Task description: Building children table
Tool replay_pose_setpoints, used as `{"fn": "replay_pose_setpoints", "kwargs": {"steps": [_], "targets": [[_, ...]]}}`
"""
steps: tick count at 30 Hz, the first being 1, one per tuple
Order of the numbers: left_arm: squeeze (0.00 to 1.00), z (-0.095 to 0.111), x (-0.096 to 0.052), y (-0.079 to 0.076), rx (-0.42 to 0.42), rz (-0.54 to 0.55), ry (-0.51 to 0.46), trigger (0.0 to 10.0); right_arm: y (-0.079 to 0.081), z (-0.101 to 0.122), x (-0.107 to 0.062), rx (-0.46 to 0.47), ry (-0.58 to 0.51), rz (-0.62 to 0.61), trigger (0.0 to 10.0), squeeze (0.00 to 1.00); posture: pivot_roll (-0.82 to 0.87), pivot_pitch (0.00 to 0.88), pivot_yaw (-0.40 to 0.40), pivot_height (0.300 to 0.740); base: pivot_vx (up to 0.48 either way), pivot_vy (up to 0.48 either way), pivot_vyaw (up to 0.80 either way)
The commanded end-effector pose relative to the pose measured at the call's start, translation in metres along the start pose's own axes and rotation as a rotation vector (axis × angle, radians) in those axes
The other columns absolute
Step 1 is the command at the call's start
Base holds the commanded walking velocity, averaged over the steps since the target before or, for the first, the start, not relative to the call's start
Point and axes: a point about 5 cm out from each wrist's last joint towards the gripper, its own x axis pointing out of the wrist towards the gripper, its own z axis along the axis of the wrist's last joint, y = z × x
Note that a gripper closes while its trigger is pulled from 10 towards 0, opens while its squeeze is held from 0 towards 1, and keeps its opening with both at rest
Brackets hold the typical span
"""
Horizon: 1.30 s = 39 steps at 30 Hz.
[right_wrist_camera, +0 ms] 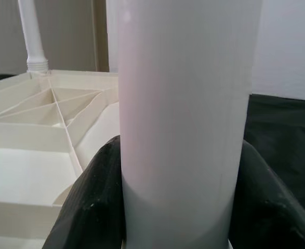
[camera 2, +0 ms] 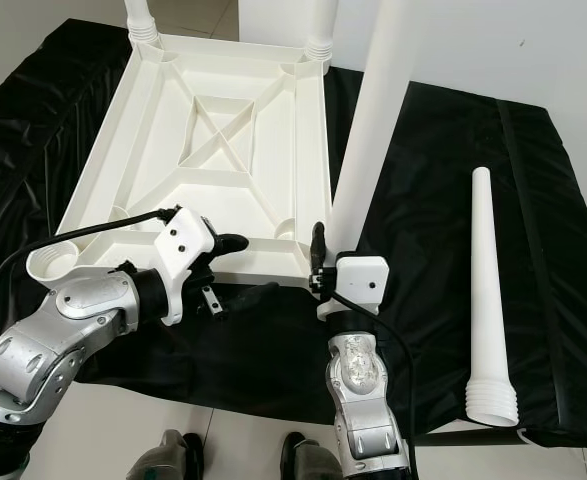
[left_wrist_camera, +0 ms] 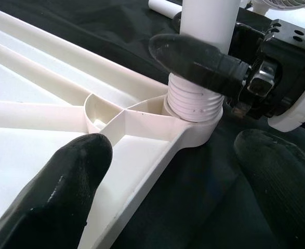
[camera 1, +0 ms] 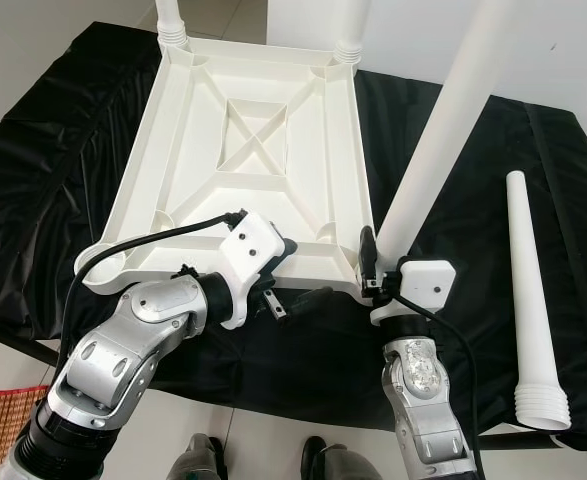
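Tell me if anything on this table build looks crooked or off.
The leg held by the right gripper leans to the robot's right from its near corner socket instead of standing straight like the two far legs. In the left wrist view its threads are still exposed. One leg lies loose on the black cloth.

Left arm is bent at the elbow and reaching in across the body, wrist rolled so the left gripper (camera 1: 291,283) points sideways toward the other arm. Its fingers (left_wrist_camera: 64,187) are spread wide apart, not gripping anything. Right arm comes straight up from below, forearm nearly vertical, with the right gripper (camera 1: 375,262) pointing forward. Its two black fingers (right_wrist_camera: 90,207) are clamped on either side of a white table leg (right_wrist_camera: 183,119).
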Motion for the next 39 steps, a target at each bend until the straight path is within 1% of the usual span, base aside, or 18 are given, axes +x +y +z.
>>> {"fn": "replay_pose_setpoints", "kwargs": {"steps": [1, 3, 7, 9, 13, 15, 19, 26, 27, 29, 35, 36, 37, 39], "targets": [[0.00, 0.004, -0.001, -0.003, 0.011, -0.009, -0.006, 10.0, -0.025, -0.042, -0.025, -0.028, 0.232, -0.105, 10.0, 0.00, 0.07, 0.249, -0.029, 0.740, 0.000, 0.000, 0.00], [0.00, 0.004, -0.001, -0.003, 0.011, -0.009, -0.007, 10.0, -0.030, -0.042, -0.029, -0.020, 0.210, -0.088, 10.0, 0.00, 0.07, 0.251, -0.027, 0.740, 0.000, 0.000, 0.00], [0.00, 0.004, -0.001, -0.002, 0.011, -0.010, -0.006, 10.0, -0.036, -0.042, -0.034, -0.017, 0.188, -0.081, 10.0, 0.00, 0.07, 0.252, -0.024, 0.740, 0.000, 0.000, 0.00], [0.00, 0.004, -0.001, -0.002, 0.011, -0.010, -0.005, 10.0, -0.039, -0.044, -0.037, -0.043, 0.191, -0.074, 10.0, 0.00, 0.07, 0.254, -0.018, 0.740, 0.000, 0.000, 0.00], [0.00, 0.004, -0.002, -0.001, 0.013, -0.011, -0.003, 10.0, -0.039, -0.044, -0.038, -0.077, 0.177, -0.047, 10.0, 0.00, 0.08, 0.253, -0.015, 0.740, 0.000, 0.000, 0.00], [0.00, 0.005, -0.002, -0.001, 0.013, -0.011, -0.002, 10.0, -0.037, -0.044, -0.041, -0.116, 0.152, -0.020, 10.0, 0.00, 0.08, 0.252, -0.012, 0.740, 0.000, 0.000, 0.00], [0.00, 0.005, -0.002, 0.000, 0.016, -0.010, -0.002, 10.0, -0.035, -0.045, -0.043, -0.131, 0.134, -0.007, 10.0, 0.00, 0.08, 0.250, -0.010, 0.740, 0.000, 0.000, 0.00], [0.00, 0.006, -0.002, 0.000, 0.019, -0.013, -0.001, 10.0, -0.035, -0.048, -0.046, -0.117, 0.139, -0.009, 10.0, 0.00, 0.08, 0.248, -0.007, 0.740, 0.000, 0.000, 0.00], [0.00, 0.006, -0.003, 0.000, 0.018, -0.014, -0.001, 10.0, -0.035, -0.048, -0.045, -0.109, 0.141, -0.013, 10.0, 0.00, 0.09, 0.244, -0.004, 0.740, 0.000, 0.000, 0.00], [0.00, 0.006, -0.003, 0.000, 0.019, -0.016, 0.000, 10.0, -0.034, -0.048, -0.040, -0.066, 0.146, -0.028, 10.0, 0.00, 0.09, 0.244, -0.004, 0.740, 0.000, 0.000, 0.00], [0.00, 0.006, -0.002, 0.000, 0.020, -0.018, -0.001, 10.0, -0.036, -0.053, -0.039, -0.056, 0.168, -0.035, 10.0, 0.00, 0.09, 0.238, -0.005, 0.740, 0.000, 0.000, 0.00], [0.00, 0.006, -0.002, 0.000, 0.020, -0.018, -0.001, 10.0, -0.037, -0.056, -0.039, -0.030, 0.190, -0.048, 10.0, 0.00, 0.09, 0.238, -0.005, 0.740, 0.000, 0.000, 0.00], [0.00, 0.006, -0.002, 0.000, 0.020, -0.018, -0.001, 10.0, -0.037, -0.056, -0.039, -0.030, 0.190, -0.048, 10.0, 0.00, 0.09, 0.238, -0.005, 0.740, 0.000, 0.000, 0.00], [0.00, 0.006, -0.002, 0.000, 0.019, -0.019, -0.001, 10.0, -0.038, -0.060, -0.037, 0.017, 0.249, -0.066, 10.0, 0.00, 0.09, 0.233, -0.007, 0.740, 0.000, 0.000, 0.00]]}}
